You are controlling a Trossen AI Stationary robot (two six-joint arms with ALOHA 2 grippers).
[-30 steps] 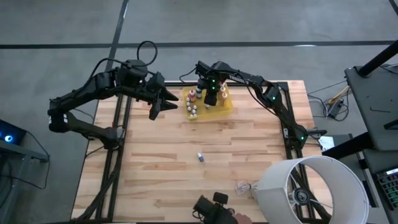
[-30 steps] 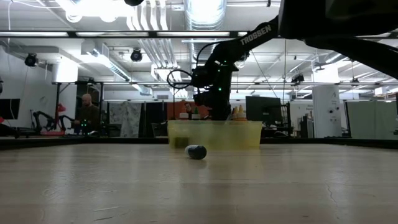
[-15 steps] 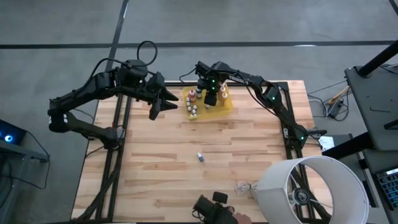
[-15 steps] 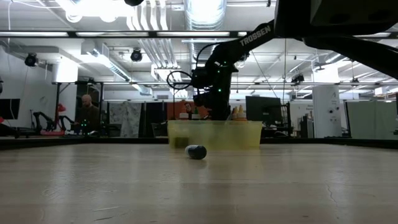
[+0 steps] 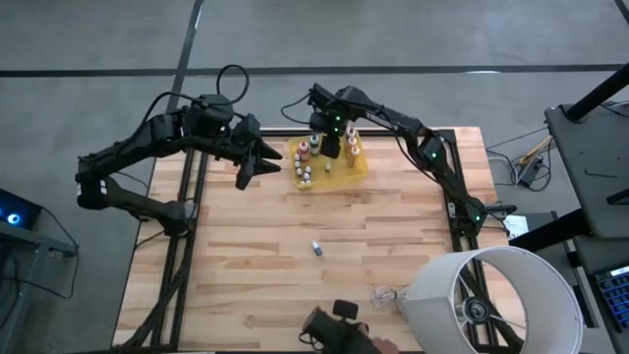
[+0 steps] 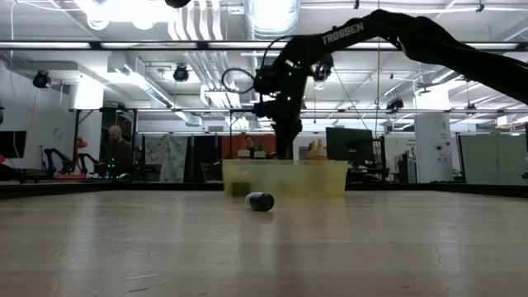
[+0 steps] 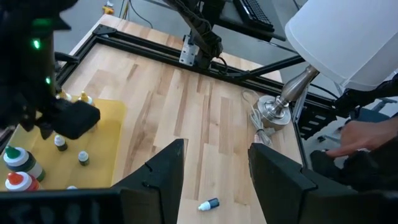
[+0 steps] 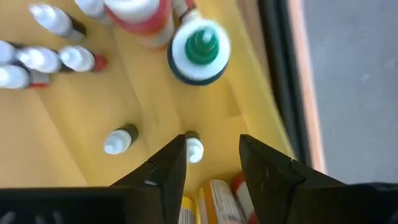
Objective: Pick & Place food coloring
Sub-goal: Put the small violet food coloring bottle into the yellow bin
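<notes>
The food coloring bottles (image 5: 306,169) stand and lie inside a translucent yellow tray (image 5: 362,167) at the far middle of the tabletop (image 5: 256,256); in the right wrist view a larger bottle with a green cap (image 8: 199,50) stands upright near the tray's wall, a red-labelled one (image 8: 138,14) beside it, a row of small white-capped bottles (image 8: 37,59) lies off to one side, and two tiny bottles (image 8: 119,139) rest on the tray floor — one of them just ahead of the claw's fingertips, untouched. One more small bottle (image 5: 316,248) lies on its side alone on the bare wood, well apart from the tray, toward the near middle of the tabletop; the low view shows it lying in front of the tray.

The right claw (image 5: 332,147) hangs above the tray's middle, fingers (image 8: 163,168) spread and holding nothing; the bottles lie below and around it. The left claw (image 5: 257,163) waits just beside the tray's left edge, above the wood, its fingers (image 7: 160,175) spread and empty too.

A white lampshade (image 5: 491,300) on a metal base sits at the near right corner, with its clear coiled power cord (image 5: 381,294) next to it; a person's hand (image 7: 357,134) shows beyond the table's edge in the left wrist view.
</notes>
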